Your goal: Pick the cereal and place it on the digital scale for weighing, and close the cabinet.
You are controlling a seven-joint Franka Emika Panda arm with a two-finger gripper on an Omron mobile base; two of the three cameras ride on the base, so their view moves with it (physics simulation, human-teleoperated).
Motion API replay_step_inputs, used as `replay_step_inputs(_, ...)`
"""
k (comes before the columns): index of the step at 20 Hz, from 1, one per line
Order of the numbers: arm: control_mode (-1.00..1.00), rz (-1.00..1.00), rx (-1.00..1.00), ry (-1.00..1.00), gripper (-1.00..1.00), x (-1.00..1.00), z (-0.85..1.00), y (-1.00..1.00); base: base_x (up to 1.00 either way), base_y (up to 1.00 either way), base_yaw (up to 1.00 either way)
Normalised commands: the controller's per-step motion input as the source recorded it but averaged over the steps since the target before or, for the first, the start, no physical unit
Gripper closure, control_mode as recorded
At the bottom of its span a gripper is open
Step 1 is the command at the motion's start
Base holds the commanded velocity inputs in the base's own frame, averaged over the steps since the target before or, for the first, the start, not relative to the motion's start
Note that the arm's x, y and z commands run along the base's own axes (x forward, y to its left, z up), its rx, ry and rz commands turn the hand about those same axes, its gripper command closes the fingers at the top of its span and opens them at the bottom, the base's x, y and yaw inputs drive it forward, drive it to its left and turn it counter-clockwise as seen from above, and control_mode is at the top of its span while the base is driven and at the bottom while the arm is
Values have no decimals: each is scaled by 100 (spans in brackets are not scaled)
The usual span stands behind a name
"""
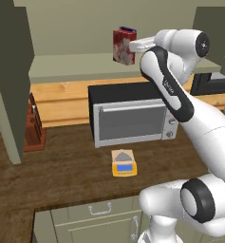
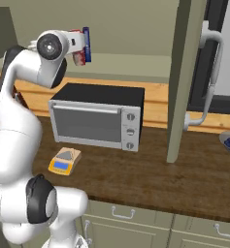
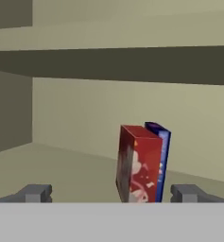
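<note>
Claw (image 3: 111, 193) spread wide, open air ahead up to the cereal (image 3: 139, 165), blue box (image 3: 161, 156) pressed just behind it, bare shelf (image 3: 61, 170) either side, upper shelf (image 3: 132, 64) overhead, microwave (image 1: 130, 116) well below.

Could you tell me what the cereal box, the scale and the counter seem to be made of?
Cereal box: likely printed cardboard, matte; flat red faces with a pale pattern and sharp edges.
Scale: probably plastic, yellow-orange body with a grey plate and bluish display; the plate could be metal.
Counter: dark wood, going by its streaked brown grain.
</note>
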Motion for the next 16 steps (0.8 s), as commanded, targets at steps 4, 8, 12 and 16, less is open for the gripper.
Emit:
replay_step_inputs(4,-100,1,3,4,-100,26,0,0,0,0,0)
replay_step_inputs(8,-100,1,1,7,-100,21,0,0,0,0,0)
replay_step_inputs(12,-100,1,0,12,-100,31,0,0,0,0,0)
replay_step_inputs(16,-100,0,0,6,-100,25,0,-8,0,0,0)
